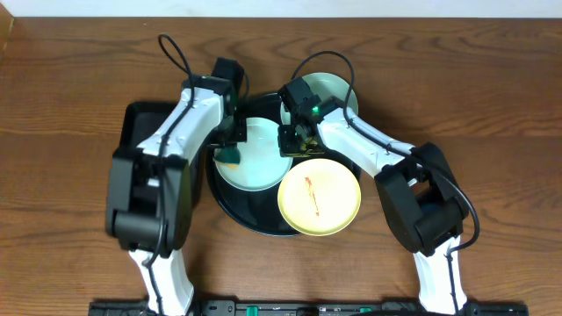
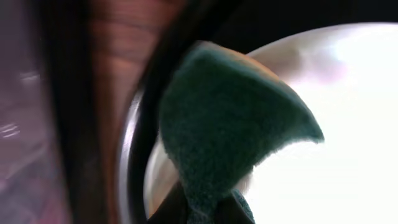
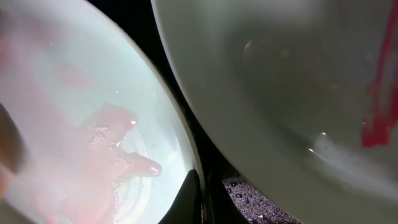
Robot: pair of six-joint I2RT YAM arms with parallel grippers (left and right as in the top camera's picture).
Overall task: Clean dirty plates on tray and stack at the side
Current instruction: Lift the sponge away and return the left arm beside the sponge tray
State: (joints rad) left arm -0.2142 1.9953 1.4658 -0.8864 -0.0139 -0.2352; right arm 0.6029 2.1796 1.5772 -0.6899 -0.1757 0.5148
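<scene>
From overhead: tray (image 1: pixel 232 211) at the centre of the worktop (image 1: pixel 70 70), carrying a mint plate (image 1: pixel 259 162) toward its 10 o'clock side. Yellow plate (image 1: pixel 319 196), thin red streak across its middle, lying over the tray rim at 4 o'clock. Far plate (image 1: pixel 334 86), also mint, at the tray's 1 o'clock, partly hidden by the right arm. Left pincer (image 1: pixel 230 151) at the mint plate's 9 o'clock edge, clamped on a green sponge (image 1: pixel 230 159) that touches the plate. Right pincer (image 1: pixel 296 140) at the same plate's 3 o'clock edge, close to all three plates, jaws shut on that plate's rim. Rectangular tray (image 1: pixel 139 118) at 9 o'clock on the worktop, mostly under the left arm.

From the left wrist: sponge filling the middle, dark green and fuzzy, pinched at 6 o'clock and resting on the bright mint plate, which spreads toward 3 o'clock. Glossy tray rim curving past at 8 o'clock, wood beyond it at 11 o'clock. All blurred.

From the right wrist: two pale plates close up, which of the three unclear. Pink-washed plate (image 3: pixel 93 124) at 9 o'clock, watery red film pooled on it. Grey plate (image 3: pixel 280 93) at 2 o'clock, in shade, a sharp red smear at its 3 o'clock edge. Narrow strip of black tray between them, speckled with droplets at 6 o'clock. Dark fingertips (image 3: pixel 189 198) at 6 o'clock, pinching the pink-washed plate's rim.
</scene>
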